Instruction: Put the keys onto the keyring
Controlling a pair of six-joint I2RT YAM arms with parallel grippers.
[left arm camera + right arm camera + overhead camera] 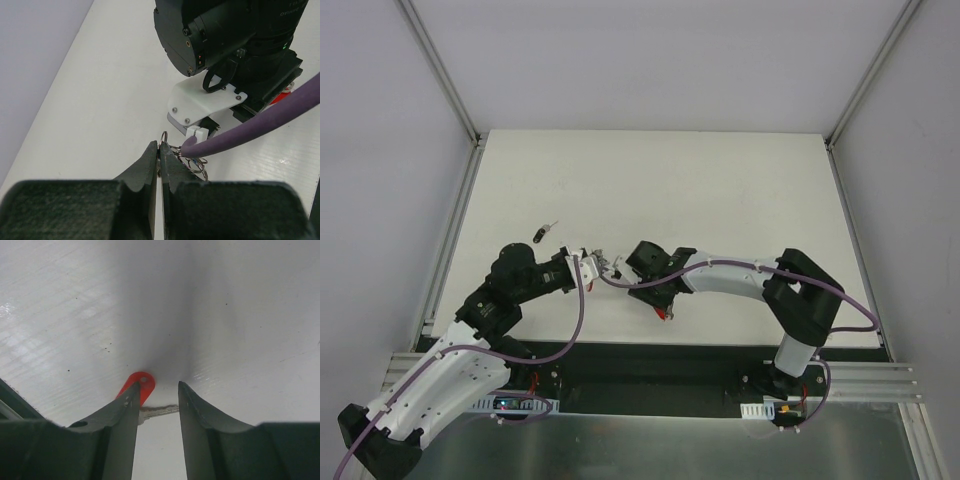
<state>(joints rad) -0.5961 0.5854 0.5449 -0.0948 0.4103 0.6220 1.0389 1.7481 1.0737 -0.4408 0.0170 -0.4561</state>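
Across the white table [720, 180], we judge the job barely begun: only one key that we can see, a red one, hangs on the ring yet.

The two arms meet near the middle of the near edge. The left claw [159, 150] is pinched tight on the keyring [195, 164], whose wire loops stick out just beyond its tips, well above the table. The right claw [157, 390] points down at the table with its jaws a moderate way apart. It straddles another red key [141, 385], which lies flat with its silver blade across the gap, and we see no grip on it.

The black key [542, 235] lies alone on the table, beyond the left claw and well apart from the ring. We cannot find a blue key in any view.

What is left, as we read it, is lifting this second red key, threading it, and then the others.
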